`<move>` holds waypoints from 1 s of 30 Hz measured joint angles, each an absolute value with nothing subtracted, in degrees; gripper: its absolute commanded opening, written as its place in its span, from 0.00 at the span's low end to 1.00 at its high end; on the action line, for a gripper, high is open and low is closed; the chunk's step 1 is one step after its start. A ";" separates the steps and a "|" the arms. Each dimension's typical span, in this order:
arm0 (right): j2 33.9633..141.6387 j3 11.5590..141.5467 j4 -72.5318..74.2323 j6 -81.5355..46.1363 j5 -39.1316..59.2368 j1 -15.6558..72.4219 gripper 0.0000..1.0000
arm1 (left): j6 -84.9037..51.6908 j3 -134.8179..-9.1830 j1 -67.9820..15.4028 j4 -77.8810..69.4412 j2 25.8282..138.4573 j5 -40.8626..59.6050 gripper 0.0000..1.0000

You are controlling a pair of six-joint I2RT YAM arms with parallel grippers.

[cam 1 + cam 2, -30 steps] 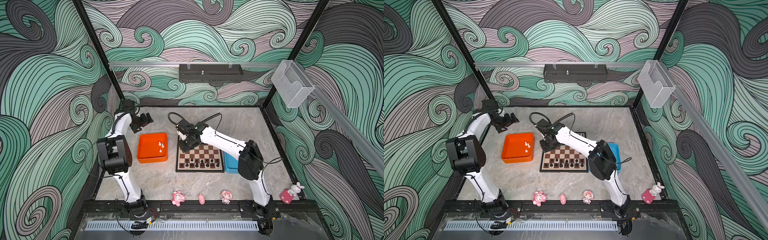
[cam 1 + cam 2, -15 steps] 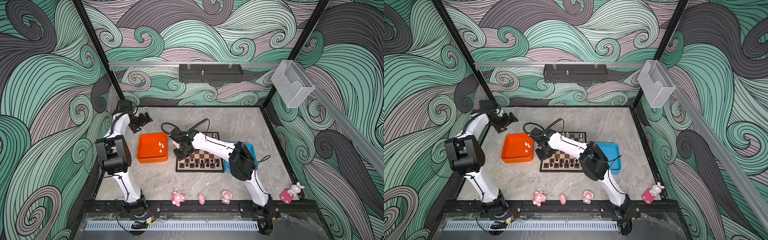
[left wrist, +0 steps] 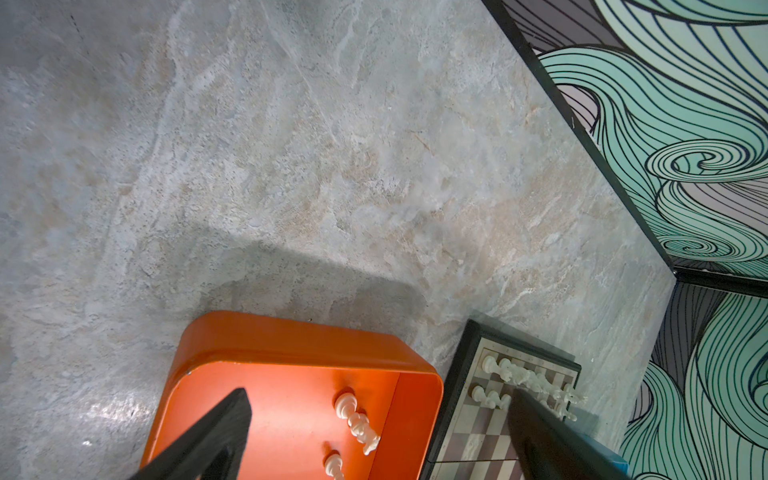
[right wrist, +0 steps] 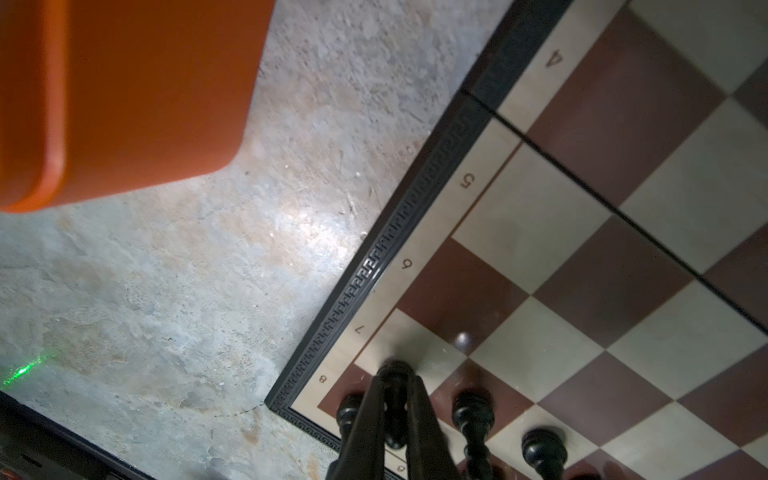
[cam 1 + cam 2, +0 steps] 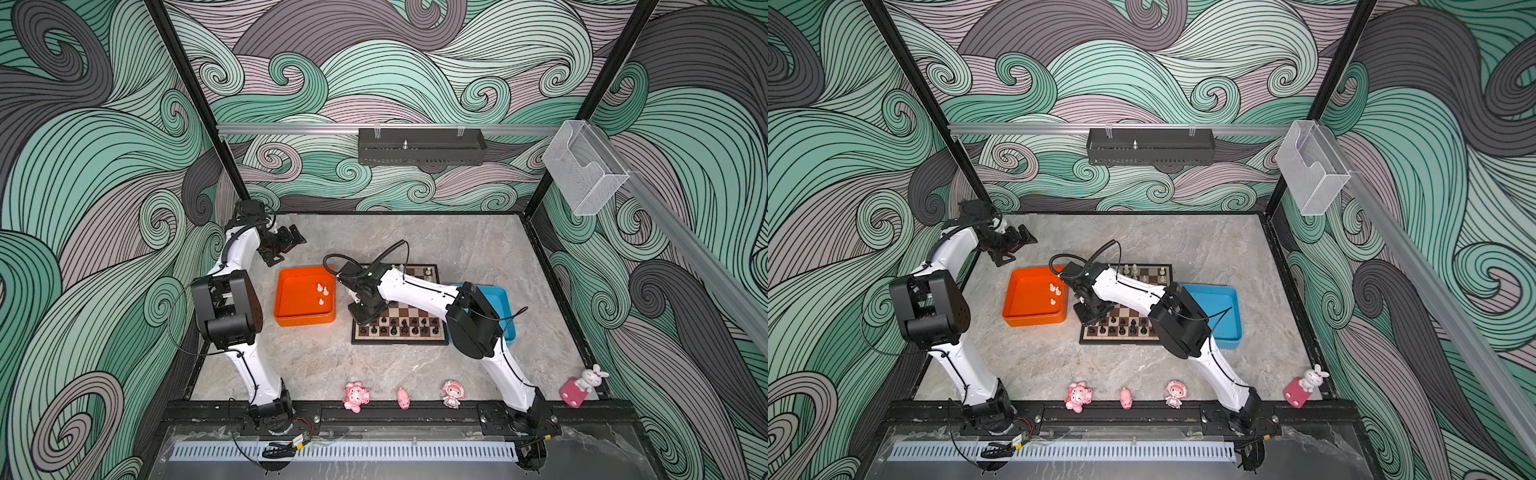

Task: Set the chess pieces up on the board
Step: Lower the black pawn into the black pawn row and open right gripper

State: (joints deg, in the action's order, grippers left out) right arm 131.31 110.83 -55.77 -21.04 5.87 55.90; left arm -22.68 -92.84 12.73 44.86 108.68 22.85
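Observation:
The board lies mid-table. Black chess pieces fill its near rows and white ones stand on its far rows. My right gripper is shut on a black piece over the cream square at the board's near-left corner; I cannot tell whether it touches. Three white pieces lie in the orange tray. My left gripper hangs open and empty beyond that tray.
The orange tray sits just left of the board and a blue tray just right of it. Pink figurines line the front edge. Walls close the back and sides.
My right gripper has come down and moved slightly toward the board's near-left corner, staying shut. The left arm has barely moved.

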 measured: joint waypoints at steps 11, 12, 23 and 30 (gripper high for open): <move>131.39 111.11 -56.38 -20.75 5.34 55.22 0.11 | -22.81 -92.84 12.73 44.69 109.34 23.24 0.99; 131.44 111.22 -56.38 -20.67 5.34 55.22 0.11 | -22.81 -92.84 12.73 44.69 109.34 23.24 0.98; 131.68 112.40 -56.45 -20.29 5.37 55.22 0.12 | -22.81 -92.84 12.73 44.49 109.36 23.40 0.99; 132.29 112.49 -56.45 -20.14 5.41 55.20 0.12 | -22.81 -92.84 12.73 44.27 109.40 23.42 0.99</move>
State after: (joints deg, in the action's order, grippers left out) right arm 132.29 112.49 -56.45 -20.14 5.41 55.20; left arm -22.81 -92.84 12.73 44.27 109.40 23.42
